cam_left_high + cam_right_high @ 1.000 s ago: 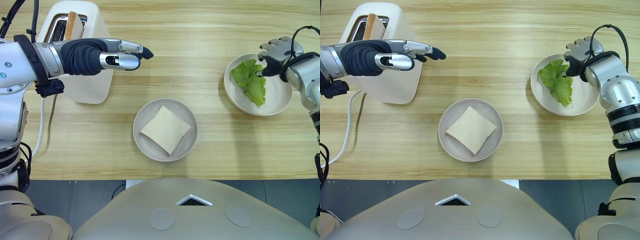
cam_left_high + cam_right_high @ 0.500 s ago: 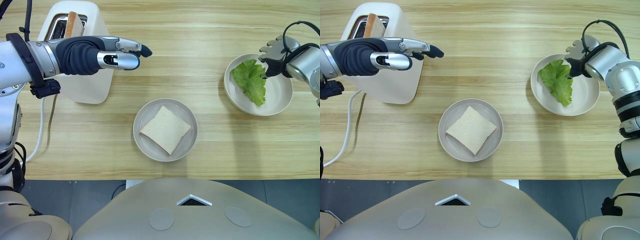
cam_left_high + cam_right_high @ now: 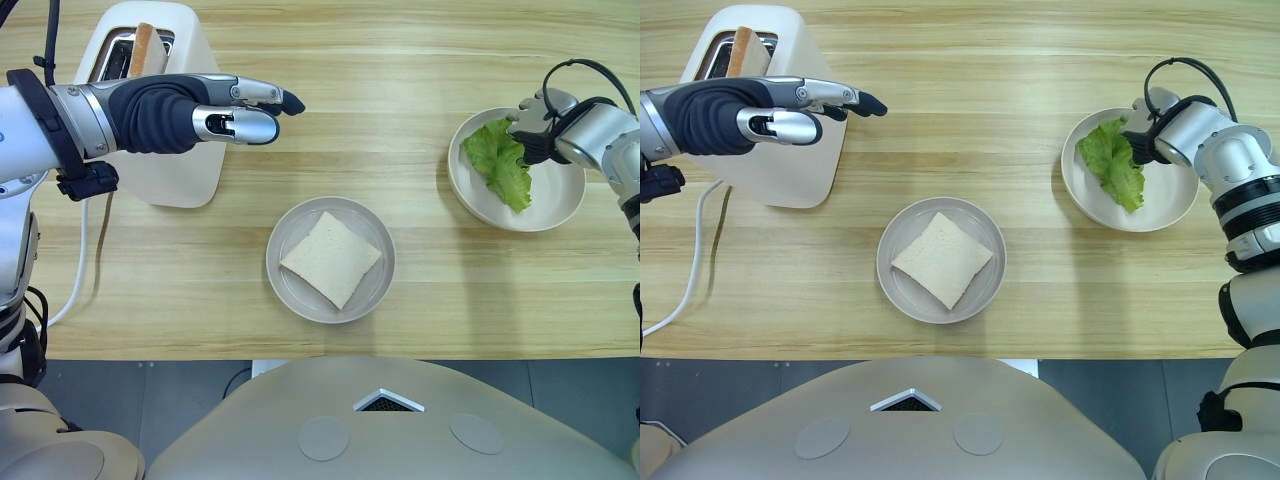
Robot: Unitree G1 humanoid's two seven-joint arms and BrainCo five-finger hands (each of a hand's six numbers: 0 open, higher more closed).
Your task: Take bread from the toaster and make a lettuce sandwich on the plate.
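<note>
Looking down on the wooden table (image 3: 400, 60), take the round plate (image 3: 372, 222) as your marker. One slice of bread (image 3: 331, 260) lies flat in it, turned cornerwise, with bare plate showing all round it and its top face bare.

Beyond the plate and to its left stands the white toaster (image 3: 180, 175). A second slice (image 3: 143, 48) stands upright in one of its slots, with its top edge poking out. The toaster's cord (image 3: 80, 270) trails down the table, well to the left of the plate.

Your left hand (image 3: 215, 108) hangs over the side of the toaster that faces the plate. It is stretched out almost straight and points to the right, across the bare wood beyond the plate. It holds nothing. The upright slice is apart from it, further left, behind the forearm.

Beyond the plate and to its right, well apart from it, sits a pale bowl (image 3: 562, 195). A green lettuce leaf (image 3: 505, 160) lies in the half of the bowl nearer the plate. Your right hand (image 3: 540, 115) is at the bowl's far rim, tipped down onto the end of the leaf that lies furthest from the plate. It looks to be touching the lettuce, but you cannot tell from here whether it has closed on the leaf or merely rests against it. The leaf lies in the bowl.
</note>
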